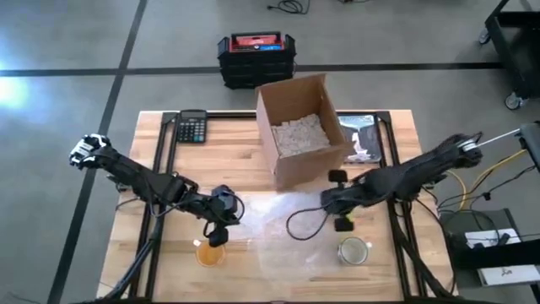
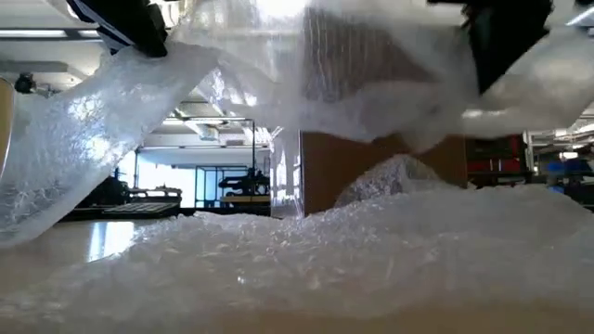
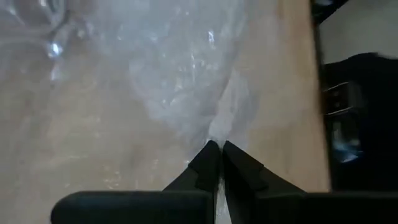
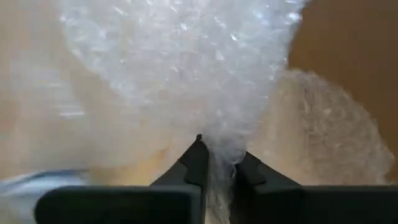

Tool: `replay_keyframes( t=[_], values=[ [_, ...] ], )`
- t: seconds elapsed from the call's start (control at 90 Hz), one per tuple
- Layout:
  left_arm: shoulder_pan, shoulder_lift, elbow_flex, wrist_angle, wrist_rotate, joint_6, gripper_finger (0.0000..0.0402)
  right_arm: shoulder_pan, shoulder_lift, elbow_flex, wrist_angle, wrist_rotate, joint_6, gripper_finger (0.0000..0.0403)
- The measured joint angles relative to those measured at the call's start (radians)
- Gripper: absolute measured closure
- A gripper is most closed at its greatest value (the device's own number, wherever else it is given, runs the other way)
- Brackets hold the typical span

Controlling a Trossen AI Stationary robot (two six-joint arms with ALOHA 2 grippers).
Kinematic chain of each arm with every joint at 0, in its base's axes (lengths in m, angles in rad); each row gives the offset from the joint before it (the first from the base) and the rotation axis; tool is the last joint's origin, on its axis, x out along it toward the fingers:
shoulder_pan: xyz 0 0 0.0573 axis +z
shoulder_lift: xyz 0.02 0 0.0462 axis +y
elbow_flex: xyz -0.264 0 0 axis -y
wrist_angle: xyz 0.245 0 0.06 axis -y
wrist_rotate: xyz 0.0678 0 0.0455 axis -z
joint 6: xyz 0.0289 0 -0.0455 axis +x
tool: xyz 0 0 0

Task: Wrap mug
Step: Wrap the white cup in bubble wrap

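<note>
left end effector (image 3: 216,148): closed, wrap (image 1: 274,226) pinched at lower centre | right end effector (image 4: 216,154): narrow, wrap gripped, lifted off worktop (image 1: 152,253)

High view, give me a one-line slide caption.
Both tools, left and right, pinch a clear bubble wrap sheet on the wooden table before an open cardboard box.

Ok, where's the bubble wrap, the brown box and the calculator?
bubble wrap (image 1: 270,221): high view, middle of the clear sheet on the table.
brown box (image 1: 295,173): high view, its front wall.
calculator (image 1: 191,127): high view, its keypad.
</note>
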Motion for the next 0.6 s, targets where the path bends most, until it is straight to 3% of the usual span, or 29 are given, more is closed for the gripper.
replay_keyframes(
  t=[0.122,0.233,0.3,0.478,0.6],
  values=[
    [0.0,-0.007,0.0,0.036,0.135,-0.026,0.0402,-0.009,-0.074,-0.017,0.009,-0.23,0.046,0.0397],
    [0.0,-0.007,0.0,-0.018,0.138,-0.029,0.0402,-0.009,-0.101,-0.075,0.012,-0.295,0.05,0.0396],
    [0.002,-0.002,-0.011,-0.052,0.101,-0.029,0.0402,-0.01,-0.102,-0.124,0.014,-0.272,0.055,0.0396],
    [0.005,0.045,-0.035,-0.059,0.042,-0.016,0.0402,-0.009,-0.081,-0.248,0.039,-0.025,0.096,0.0395],
    [0.005,0.099,-0.037,-0.028,0.04,-0.015,0.04,-0.011,-0.057,-0.275,0.06,0.002,0.102,0.0377]
  ],
)
